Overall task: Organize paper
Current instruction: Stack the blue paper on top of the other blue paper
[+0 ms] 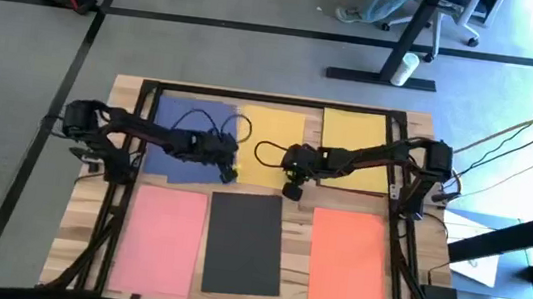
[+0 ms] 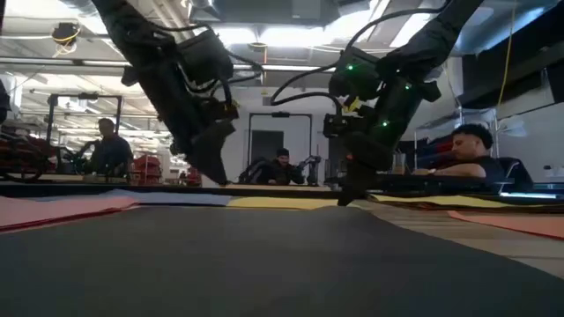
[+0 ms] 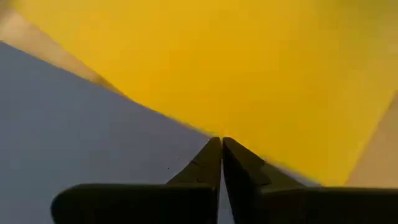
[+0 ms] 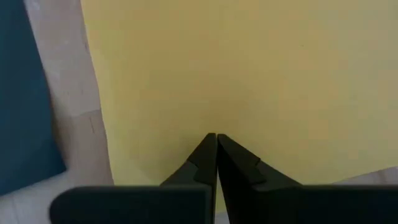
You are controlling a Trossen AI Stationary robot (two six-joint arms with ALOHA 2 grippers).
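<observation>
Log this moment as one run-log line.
left hand: shut, at blue paper edge | right hand: shut, over middle yellow paper | nothing lifted

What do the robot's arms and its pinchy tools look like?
Both arms are dark, nearly black, built from chunky jointed links. Thin black cables loop loosely off them near the wrists. Green lights glow on one arm in the low view. The left tool and the right tool each have two flat, dark fingers that narrow to pointed tips, like a beak. The right tool shows a small yellow patch.
</observation>
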